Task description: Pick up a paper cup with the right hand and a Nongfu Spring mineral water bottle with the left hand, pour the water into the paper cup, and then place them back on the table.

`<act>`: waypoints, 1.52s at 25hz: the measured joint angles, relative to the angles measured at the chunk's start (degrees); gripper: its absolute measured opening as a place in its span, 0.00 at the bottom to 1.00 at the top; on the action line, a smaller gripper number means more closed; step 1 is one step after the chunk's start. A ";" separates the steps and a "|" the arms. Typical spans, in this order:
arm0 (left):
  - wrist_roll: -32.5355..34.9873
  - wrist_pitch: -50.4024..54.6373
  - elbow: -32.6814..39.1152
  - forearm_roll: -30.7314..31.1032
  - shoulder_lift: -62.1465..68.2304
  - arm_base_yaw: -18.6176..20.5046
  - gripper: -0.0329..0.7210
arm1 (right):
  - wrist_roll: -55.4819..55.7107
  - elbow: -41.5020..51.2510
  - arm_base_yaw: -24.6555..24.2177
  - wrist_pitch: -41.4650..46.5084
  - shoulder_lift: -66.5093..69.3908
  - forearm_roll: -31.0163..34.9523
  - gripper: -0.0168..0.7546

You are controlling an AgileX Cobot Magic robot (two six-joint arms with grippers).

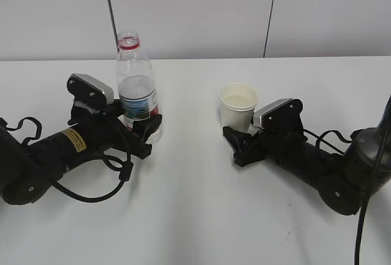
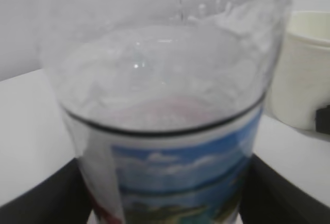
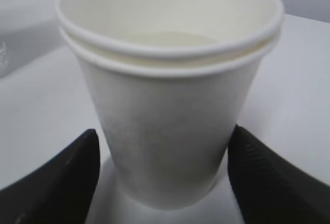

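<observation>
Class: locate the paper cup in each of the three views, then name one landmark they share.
Exterior view: paper cup right of centre, before the right claw.
Left wrist view: at the right edge, behind the bottle.
Right wrist view: fills the centre.
Shared landmark: the white table.

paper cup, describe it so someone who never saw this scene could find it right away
On the white table, look right of centre, just ahead of the right hand. The paper cup stands upright there between its fingers: short, off-white, open-topped, unlike the tall clear labelled bottle at left.

bare lab: white table, panelled wall
</observation>
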 joint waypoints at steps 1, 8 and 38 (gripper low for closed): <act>-0.05 0.00 0.00 0.00 0.00 0.00 0.68 | 0.00 0.00 0.00 0.00 0.00 -0.09 0.76; -0.02 0.00 0.00 -1.63 0.00 0.00 0.85 | 0.00 0.00 0.00 0.00 0.00 -0.22 0.80; 13.20 -0.02 12.71 -33.71 -6.20 1.83 0.83 | 0.30 16.30 -10.81 -0.05 -10.47 21.50 0.79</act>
